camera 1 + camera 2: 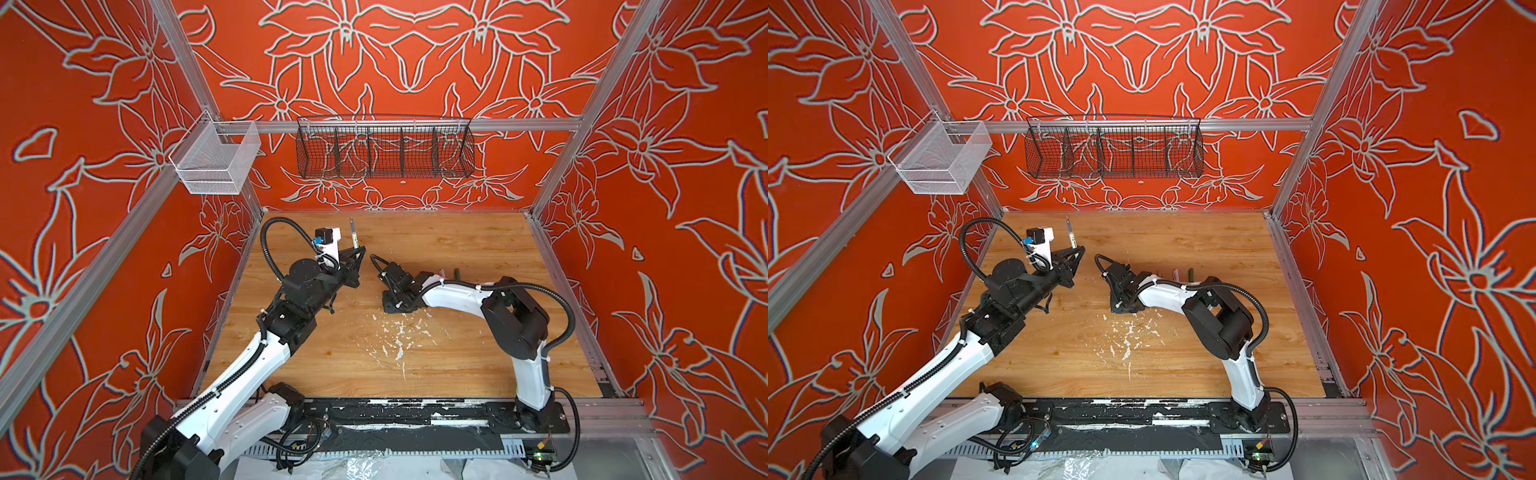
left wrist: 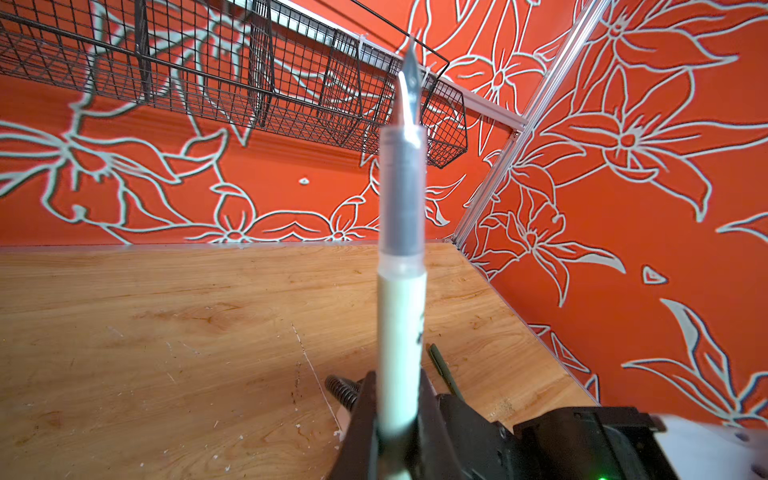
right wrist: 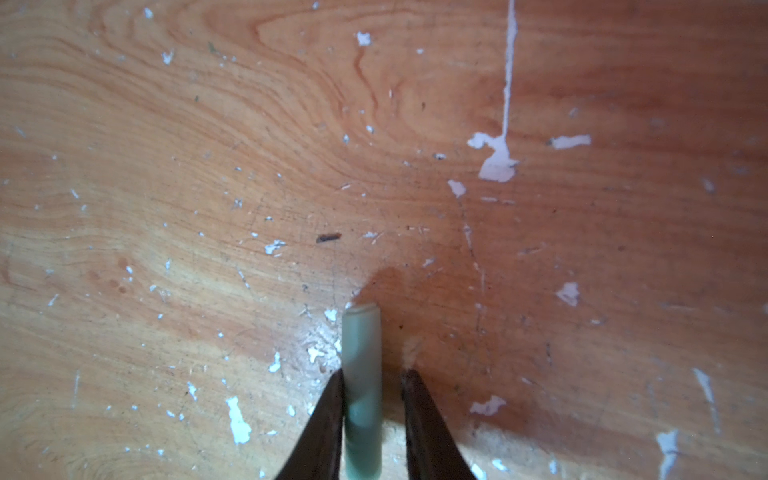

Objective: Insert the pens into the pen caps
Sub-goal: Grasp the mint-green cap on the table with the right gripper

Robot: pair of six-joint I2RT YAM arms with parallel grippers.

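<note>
Left wrist view shows the left gripper [image 2: 399,399], clamped tight on the barrel of a slim pale green pen [image 2: 401,299]. The pen stands upright, its clear grip section and dark pointed nib aimed upward. Only this view shows the nib sharply. It also catches a thin dark green pen [image 2: 442,365] lying flat on the wood just beyond the gripper.

Only the right wrist view shows what the right gripper [image 3: 374,374] is doing. Its dark fingers [image 3: 328,415] are slightly parted around a short, stubby pale green cap [image 3: 361,345]. One finger touches the tube and a strip of wood shows beside the other, so the cap is straddled, not pinched. In both top views the downward-pointing gripper hides that cap. In a top view the end of a pink pen [image 1: 1176,274] peeks out behind the right arm.

On the back rail hangs a black wire basket [image 1: 316,153] with dividers, and only wallpaper shows through its mesh. A white mesh bin [image 1: 216,166] hangs at the left corner.

The wooden tabletop [image 1: 457,353] is spattered with white paint flecks [image 1: 399,336]. Around it stand orange-red walls [image 1: 374,62] with pale flower outlines, in an aluminium frame [image 1: 519,124].
</note>
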